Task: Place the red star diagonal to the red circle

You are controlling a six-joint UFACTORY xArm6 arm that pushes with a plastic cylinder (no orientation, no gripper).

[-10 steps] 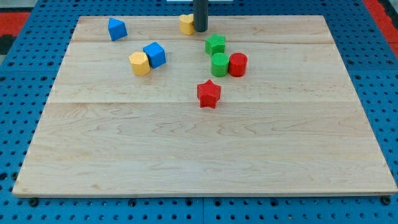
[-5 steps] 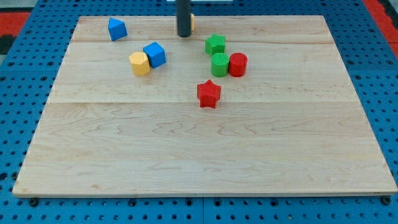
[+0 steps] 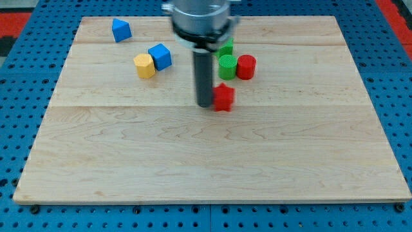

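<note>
The red star (image 3: 224, 98) lies near the board's middle, below the green circle (image 3: 227, 66). The red circle (image 3: 246, 67) stands to the right of the green circle, touching it. My tip (image 3: 205, 104) is down on the board at the red star's left side, touching it. The rod and its grey mount (image 3: 196, 16) hide part of the star's left edge and part of the green star (image 3: 227, 46) above the green circle.
A yellow block (image 3: 145, 66) and a blue cube (image 3: 159, 56) sit together at the upper left. A blue block (image 3: 120, 29) sits near the top left corner. The wooden board (image 3: 193, 161) lies on a blue pegboard.
My tip has moved from the board's top edge down to the red star's left side. The star has shifted slightly right. The yellow block at the top is now hidden by the mount.
</note>
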